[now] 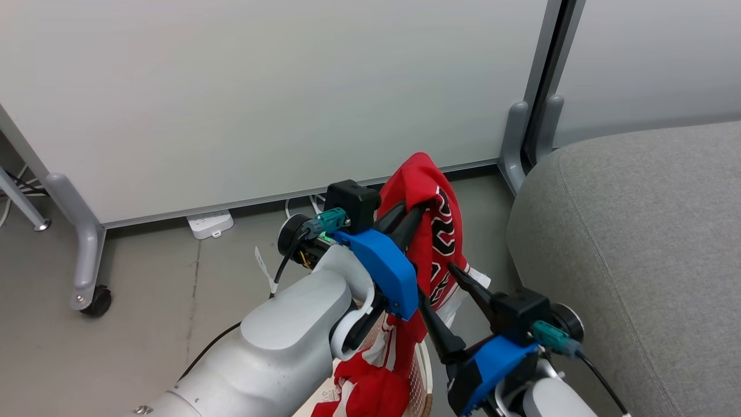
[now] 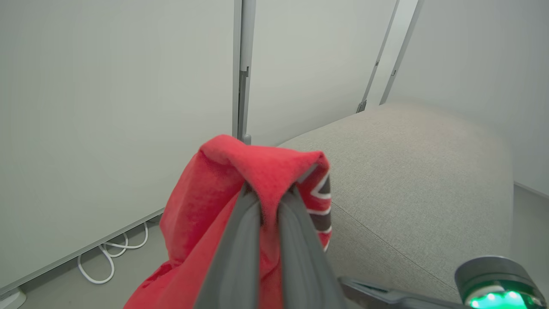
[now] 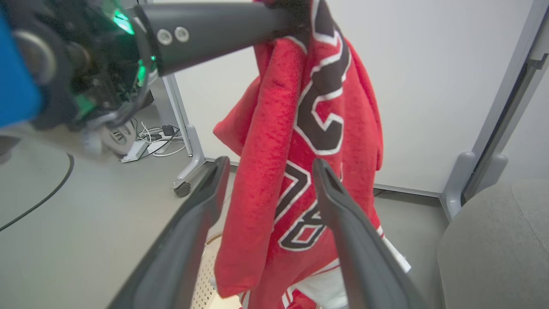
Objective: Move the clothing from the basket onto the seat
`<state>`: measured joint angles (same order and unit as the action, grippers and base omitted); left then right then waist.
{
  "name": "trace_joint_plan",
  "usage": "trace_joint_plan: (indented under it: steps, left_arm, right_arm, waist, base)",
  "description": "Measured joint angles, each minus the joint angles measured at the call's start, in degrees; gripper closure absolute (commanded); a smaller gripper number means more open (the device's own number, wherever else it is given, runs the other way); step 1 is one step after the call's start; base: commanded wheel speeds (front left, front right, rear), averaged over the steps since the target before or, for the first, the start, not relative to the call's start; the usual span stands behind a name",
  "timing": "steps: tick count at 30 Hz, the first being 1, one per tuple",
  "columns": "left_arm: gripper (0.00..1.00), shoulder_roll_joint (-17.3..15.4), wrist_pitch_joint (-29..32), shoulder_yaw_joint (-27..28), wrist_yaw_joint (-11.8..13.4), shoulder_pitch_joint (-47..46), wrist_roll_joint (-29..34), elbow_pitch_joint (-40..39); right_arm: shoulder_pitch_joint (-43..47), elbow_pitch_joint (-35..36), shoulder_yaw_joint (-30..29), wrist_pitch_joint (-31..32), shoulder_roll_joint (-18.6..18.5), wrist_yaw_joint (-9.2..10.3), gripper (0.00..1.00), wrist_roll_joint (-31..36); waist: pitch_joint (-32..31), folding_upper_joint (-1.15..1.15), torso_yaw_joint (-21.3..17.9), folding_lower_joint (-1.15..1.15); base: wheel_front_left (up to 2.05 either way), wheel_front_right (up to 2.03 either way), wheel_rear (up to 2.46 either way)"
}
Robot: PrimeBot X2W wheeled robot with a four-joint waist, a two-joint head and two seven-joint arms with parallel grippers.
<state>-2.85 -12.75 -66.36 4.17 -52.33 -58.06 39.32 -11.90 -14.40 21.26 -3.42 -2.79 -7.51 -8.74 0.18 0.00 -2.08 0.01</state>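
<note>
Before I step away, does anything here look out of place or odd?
Nothing spilled or damaged. The clothing hangs bunched from the shut left tool above the basket, not yet on the seat; the open right tool points at it. A power strip and white cables lie on the floor.

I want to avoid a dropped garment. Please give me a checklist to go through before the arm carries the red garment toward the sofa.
1. Left gripper shut on the red garment: ok.
2. Right gripper free of the cloth: cannot tell, its open fingers flank the garment.
3. Garment's lower end above the basket: ok.
4. Sofa lies right of the garment: ok.
5. Basket emptied: not ok, red clothing lies inside.
</note>
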Motion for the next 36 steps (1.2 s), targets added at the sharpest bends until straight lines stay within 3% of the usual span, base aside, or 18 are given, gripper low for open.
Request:
trace_joint_plan:
  steps: [13,14,15,16,36]
  left_arm:
    - [1.0,0.0,-1.0,-4.0,0.3,-1.7,-3.9,-0.5]
    - [1.0,0.0,-1.0,-4.3,0.3,-1.7,-4.0,-0.6]
    - [1.0,0.0,-1.0,-4.4,0.3,-1.7,-4.3,-0.6]
    - [1.0,0.0,-1.1,-4.6,0.4,-1.9,-4.5,-0.7]
    - [1.0,0.0,-1.7,-6.4,0.4,-2.7,-7.0,0.1]
  right_arm:
    - [-14.2,-17.5,5.1,2.4,0.0,0.0,0.0,-3.3]
    - [-15.0,-18.8,5.3,2.5,0.0,0.0,0.37,-4.0]
    - [-15.8,-20.0,5.7,2.7,0.0,0.0,0.89,-4.1]
    - [-16.4,-21.0,6.0,2.6,0.0,0.0,1.0,-4.5]
    - [-19.6,-28.6,8.7,-1.5,0.0,0.01,1.0,-5.5]
  waist:
    - [0.4,0.0,1.0,0.0]
    - [0.4,0.0,1.0,0.0]
    - [0.4,0.0,1.1,0.0]
    - [0.4,0.0,1.1,0.0]
    - [-0.7,0.0,1.2,-0.01]
  base:
    - [0.0,0.0,0.0]
    - [0.0,0.0,0.0]
    - [0.0,0.0,0.0]
    - [0.0,0.0,0.0]
    - [0.0,0.0,0.0]
